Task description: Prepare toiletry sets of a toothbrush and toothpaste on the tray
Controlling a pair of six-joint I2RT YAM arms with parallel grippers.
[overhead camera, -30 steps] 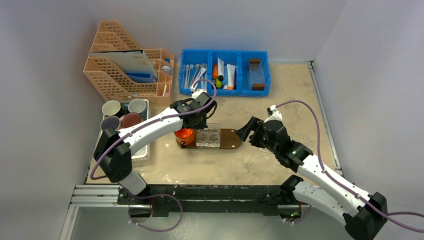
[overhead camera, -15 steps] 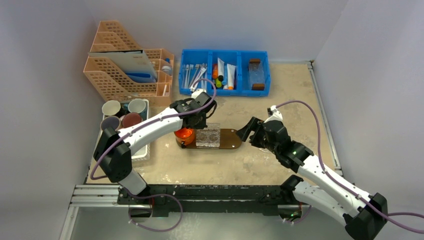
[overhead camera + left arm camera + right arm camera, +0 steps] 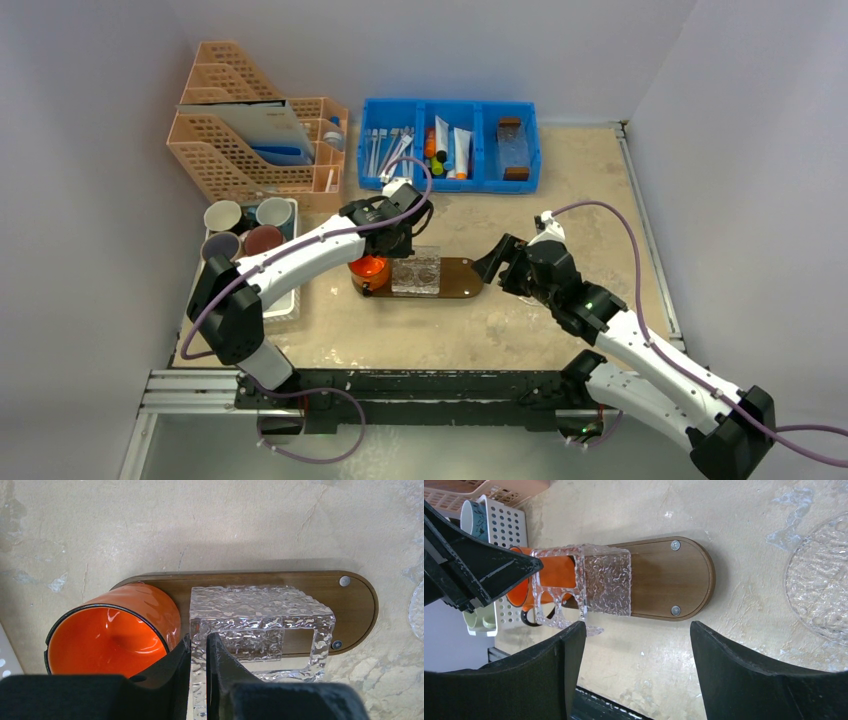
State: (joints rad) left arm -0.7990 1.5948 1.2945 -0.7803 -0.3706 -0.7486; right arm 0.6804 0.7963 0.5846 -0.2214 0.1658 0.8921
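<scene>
Mid-table, on the dark brown wooden tray (image 3: 355, 600), the clear dimpled glass holder (image 3: 260, 615) is clamped by the left gripper (image 3: 199, 652); the right gripper (image 3: 636, 630) is spread. White-handled toothbrushes (image 3: 385, 150) are seen at the far edge; a straight upward release is advised.

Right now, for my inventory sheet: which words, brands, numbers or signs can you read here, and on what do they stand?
No text can be read.
white tubes in the blue bin: any print is too small.
papers in the file rack: blurred, nothing legible.
mug in the right wrist view: dark marks, not legible.
wooden tray, orange cup, clear holder: no print shows.
</scene>
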